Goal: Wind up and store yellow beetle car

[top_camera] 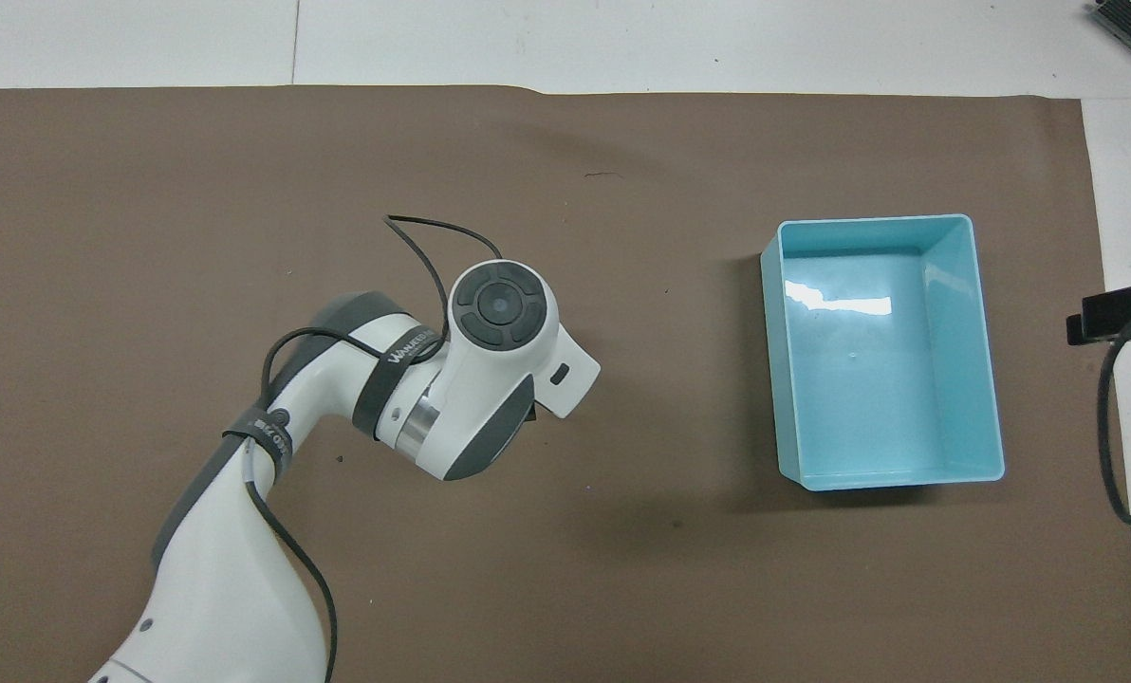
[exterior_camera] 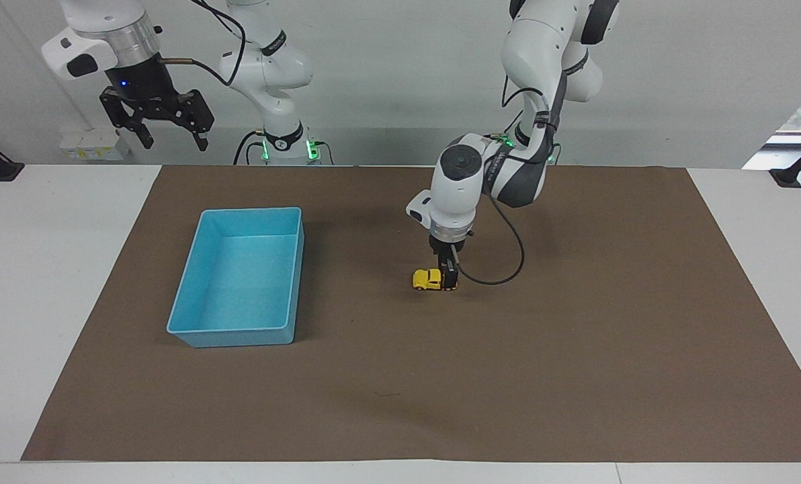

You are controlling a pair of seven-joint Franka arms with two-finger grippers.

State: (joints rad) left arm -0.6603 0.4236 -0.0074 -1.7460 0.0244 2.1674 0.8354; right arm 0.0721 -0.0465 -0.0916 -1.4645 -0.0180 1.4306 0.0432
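Hanging up high at the right arm's end of the bench (exterior_camera: 37, 269), close to the robots, the right tool (exterior_camera: 174, 142) waits. Its two black fingers are spread wide apart. It holds nothing.

A bit farther out from the robots, a big brown mat (exterior_camera: 575, 370) covers the middle of the bench. The left arm (top_camera: 452, 398) bends down over the mat. The left tool (exterior_camera: 449, 278) points straight down and sits low, right at the yellow beetle car (exterior_camera: 429, 279). This tool is open wide too. It stands at the end of the car that is toward the left arm's end of the bench. One dark finger (exterior_camera: 449, 274) hides that end of the car in the facing view. I cannot tell if the fingers touch the car. The car sits flat on its wheels on the mat, near the middle of the bench. It is not lifted. In the overhead view the arm covers the car, so it cannot be seen there.

Beside the car, well apart from it and toward the right arm's end of the bench, sits the blue bin (exterior_camera: 239, 336). It stands upright on the mat with its open side up. Its end wall reaches farther from the robots than the car does.
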